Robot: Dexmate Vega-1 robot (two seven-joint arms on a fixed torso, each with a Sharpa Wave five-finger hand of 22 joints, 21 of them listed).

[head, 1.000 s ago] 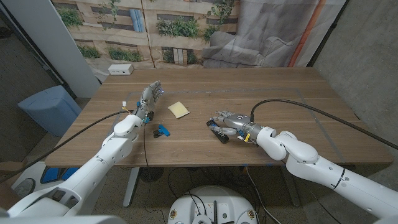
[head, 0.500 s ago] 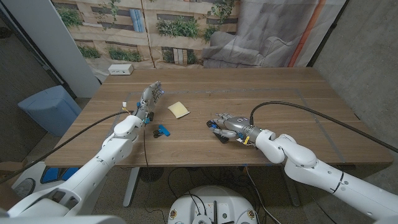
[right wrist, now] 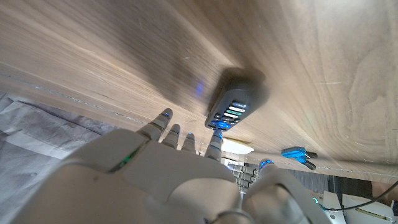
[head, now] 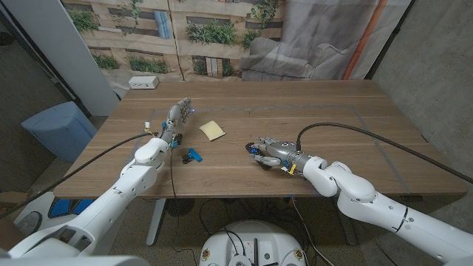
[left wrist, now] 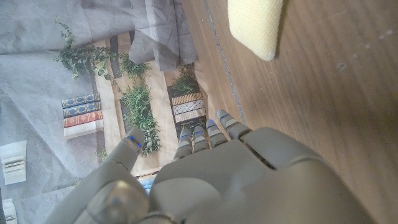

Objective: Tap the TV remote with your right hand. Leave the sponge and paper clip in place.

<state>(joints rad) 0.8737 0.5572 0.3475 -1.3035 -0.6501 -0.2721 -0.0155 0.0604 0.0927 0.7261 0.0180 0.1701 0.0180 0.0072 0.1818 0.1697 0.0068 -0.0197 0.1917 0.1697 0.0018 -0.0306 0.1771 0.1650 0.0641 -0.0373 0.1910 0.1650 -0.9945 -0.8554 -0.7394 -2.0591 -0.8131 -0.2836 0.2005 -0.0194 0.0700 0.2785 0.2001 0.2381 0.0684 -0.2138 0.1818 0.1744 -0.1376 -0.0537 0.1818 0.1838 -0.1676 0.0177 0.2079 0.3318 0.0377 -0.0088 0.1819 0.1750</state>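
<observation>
The dark TV remote (head: 259, 158) lies on the wooden table (head: 325, 111) right of centre, mostly covered by my right hand (head: 270, 148), which hovers over it with fingers spread and holds nothing. In the right wrist view the remote (right wrist: 235, 103) shows its button rows, and one fingertip (right wrist: 216, 132) reaches its near end; whether it touches I cannot tell. The yellow sponge (head: 213, 130) lies left of centre and the blue paper clip (head: 193, 154) in front of it. My left hand (head: 177, 114) stands at the table's left with fingers straight, holding nothing, the sponge (left wrist: 255, 25) to its right.
A white box (head: 143, 83) sits at the table's far left corner. A blue bin (head: 59, 129) stands on the floor off the left edge. A black cable (head: 369, 131) arcs over the table to my right wrist. A printed backdrop hangs behind the table.
My right hand and forearm have shifted slightly left, closing over the remote so less of it shows. The left hand, sponge and paper clip have not moved.
</observation>
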